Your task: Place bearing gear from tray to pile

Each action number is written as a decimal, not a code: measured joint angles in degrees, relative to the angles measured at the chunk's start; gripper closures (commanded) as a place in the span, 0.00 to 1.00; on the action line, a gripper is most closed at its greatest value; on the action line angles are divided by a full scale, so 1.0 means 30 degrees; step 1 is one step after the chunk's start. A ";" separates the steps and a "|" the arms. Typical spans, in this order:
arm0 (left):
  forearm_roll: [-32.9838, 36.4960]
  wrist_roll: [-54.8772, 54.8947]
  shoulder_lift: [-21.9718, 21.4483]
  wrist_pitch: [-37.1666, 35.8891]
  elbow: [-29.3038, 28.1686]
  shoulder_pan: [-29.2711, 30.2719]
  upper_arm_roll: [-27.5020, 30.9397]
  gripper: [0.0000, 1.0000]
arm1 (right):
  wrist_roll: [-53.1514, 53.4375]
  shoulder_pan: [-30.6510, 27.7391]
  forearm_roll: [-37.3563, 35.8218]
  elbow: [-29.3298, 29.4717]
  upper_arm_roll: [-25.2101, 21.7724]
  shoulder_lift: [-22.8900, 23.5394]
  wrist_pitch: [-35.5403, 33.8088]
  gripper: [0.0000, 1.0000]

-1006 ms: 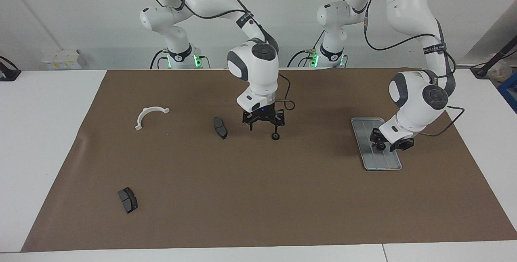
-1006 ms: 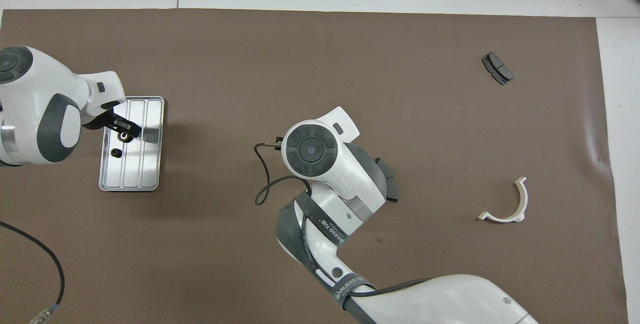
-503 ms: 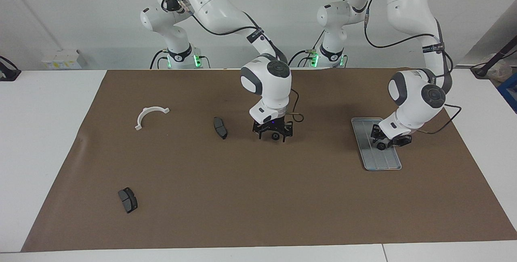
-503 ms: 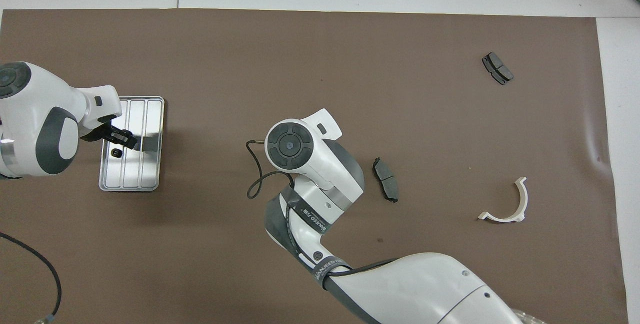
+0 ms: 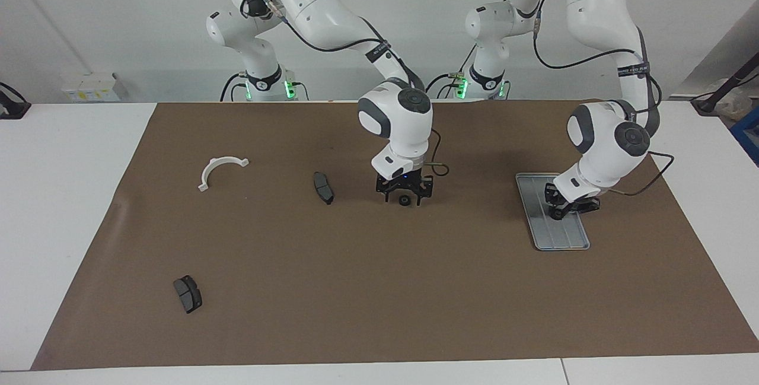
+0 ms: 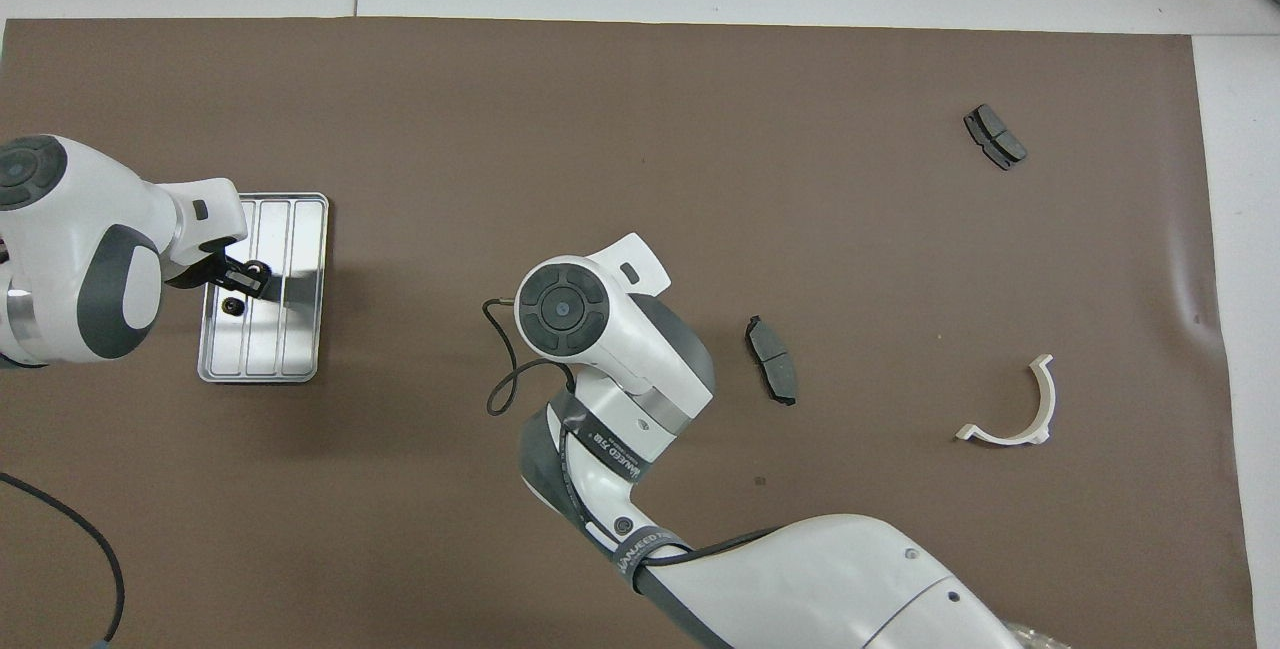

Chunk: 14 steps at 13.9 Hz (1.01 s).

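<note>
Brown matting covered the table. From the facing camera, my right gripper had slid away from the brake pad and dropped, fingers spread, around a small gear lying on the mat, well apart from the tray. I judged a regrip was coming. My left gripper had edged along above the tray; whether it gripped anything I could not tell.

From overhead, my wrist hid the right gripper, and a second gear lay in the tray beside the left gripper.

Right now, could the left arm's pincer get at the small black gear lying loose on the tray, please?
Probably yes: the left pincer hangs over the tray just beside that gear, with nothing between them. I cannot tell whether it already carries something.
</note>
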 measured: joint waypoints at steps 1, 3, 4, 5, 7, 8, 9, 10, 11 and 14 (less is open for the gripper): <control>0.0000 0.0003 -0.0007 0.0026 -0.0001 0.0001 0.0001 0.87 | 0.0008 0.0003 0.0004 -0.0116 0.0038 0.0000 0.0029 0.26; 0.0000 0.0003 -0.0006 0.0087 -0.0001 0.0001 0.0004 0.95 | 0.0011 0.0005 0.0005 -0.0378 0.0136 0.0004 0.0216 0.31; 0.0000 0.0003 -0.0004 0.0180 0.0025 0.0000 0.0000 0.98 | 0.0023 0.0010 0.0006 -0.0467 0.0210 0.0003 0.0332 0.31; 0.0000 0.0001 -0.0004 0.0268 0.0117 -0.0001 -0.0015 0.99 | 0.0026 0.0014 0.0006 -0.0515 0.0260 0.0003 0.0424 0.33; -0.0004 -0.0259 -0.0008 0.0325 0.0564 -0.0015 -0.0077 0.99 | 0.0030 0.0015 0.0007 -0.0550 0.0299 0.0002 0.0551 0.50; -0.0007 -0.0777 -0.0011 0.0327 0.0854 -0.0018 -0.0126 0.99 | 0.0031 0.0015 0.0007 -0.0555 0.0300 0.0002 0.0573 0.64; -0.0007 -0.1497 -0.0016 0.0322 0.1163 -0.0027 -0.0203 0.99 | 0.0031 0.0015 0.0008 -0.0558 0.0301 0.0002 0.0579 0.81; -0.0007 -0.2203 -0.0019 0.0289 0.1472 -0.0075 -0.0301 0.99 | 0.0031 0.0010 0.0004 -0.0558 0.0289 -0.0036 0.0497 0.95; -0.0007 -0.2854 -0.0020 0.0205 0.1783 -0.0181 -0.0427 1.00 | 0.0032 0.0005 0.0010 -0.0538 0.0291 -0.0103 0.0295 1.00; -0.0008 -0.4415 -0.0029 -0.0044 0.2272 -0.0652 -0.0520 0.99 | 0.0035 -0.0053 0.0011 -0.0194 0.0346 -0.0155 -0.0293 1.00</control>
